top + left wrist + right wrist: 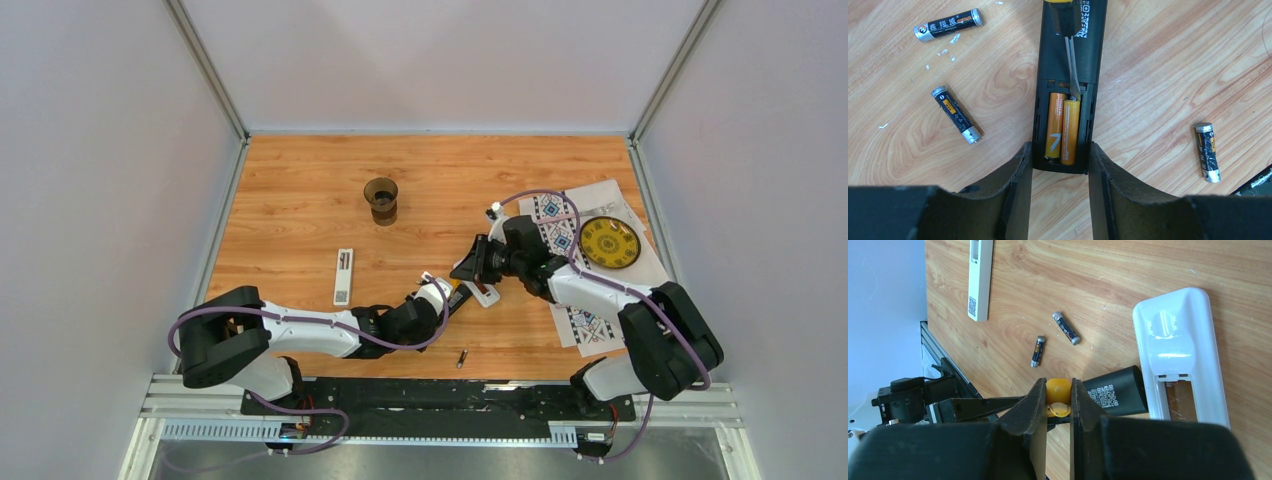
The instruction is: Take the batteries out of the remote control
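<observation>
The black remote control (1093, 60) lies back up with its battery bay open. Two orange batteries (1062, 129) sit side by side in the bay. My left gripper (1060, 156) is shut on the remote's near end, one finger against each side. A screwdriver's flat blade (1072, 70) reaches into the top of the bay at the right-hand cell. My right gripper (1058, 390) is shut on the screwdriver's yellow-orange handle (1058, 387). Three dark grey batteries lie loose on the wood, one (948, 24) at top left, one (956, 115) left of the remote, one (1208, 152) on its right.
A wide white remote (1178, 355) with an open bay lies beside the black one. A slim white remote (343, 276) lies to the left, a dark cup (381, 199) behind it. A patterned cloth (590, 325) with a yellow disc (610, 242) covers the right side. One cell (462, 358) lies near the front edge.
</observation>
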Controlling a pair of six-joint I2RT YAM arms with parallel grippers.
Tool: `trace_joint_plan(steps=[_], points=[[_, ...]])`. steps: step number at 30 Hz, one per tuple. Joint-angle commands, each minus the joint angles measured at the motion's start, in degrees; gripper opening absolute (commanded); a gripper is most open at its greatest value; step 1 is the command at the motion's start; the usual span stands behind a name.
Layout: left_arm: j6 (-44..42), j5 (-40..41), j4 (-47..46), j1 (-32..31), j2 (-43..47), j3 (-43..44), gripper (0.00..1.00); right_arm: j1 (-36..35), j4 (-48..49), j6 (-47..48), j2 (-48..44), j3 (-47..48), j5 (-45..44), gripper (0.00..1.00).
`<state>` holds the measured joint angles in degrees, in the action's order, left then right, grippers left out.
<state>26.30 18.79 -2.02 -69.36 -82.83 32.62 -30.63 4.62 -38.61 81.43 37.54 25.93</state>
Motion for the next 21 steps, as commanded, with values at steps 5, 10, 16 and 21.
trace_joint_plan(steps=[5,10,16,21], points=[[1.7,-2.0,2.5,-0.2,-2.4,-0.9,0.00,-4.2,4.0,-3.1,-0.3,-0.4,2.3,0.00],[1.8,-2.0,2.3,-0.2,-2.7,-1.0,0.00,-5.8,3.8,-4.5,-2.0,-0.5,2.5,0.00],[2.0,-1.5,2.2,-0.2,-2.6,-1.2,0.00,-6.6,4.1,-6.9,-3.4,-0.5,4.0,0.00],[2.6,-0.9,2.3,-0.2,-1.5,-1.9,0.00,-6.7,2.6,-7.2,-4.8,-0.1,5.4,0.00]])
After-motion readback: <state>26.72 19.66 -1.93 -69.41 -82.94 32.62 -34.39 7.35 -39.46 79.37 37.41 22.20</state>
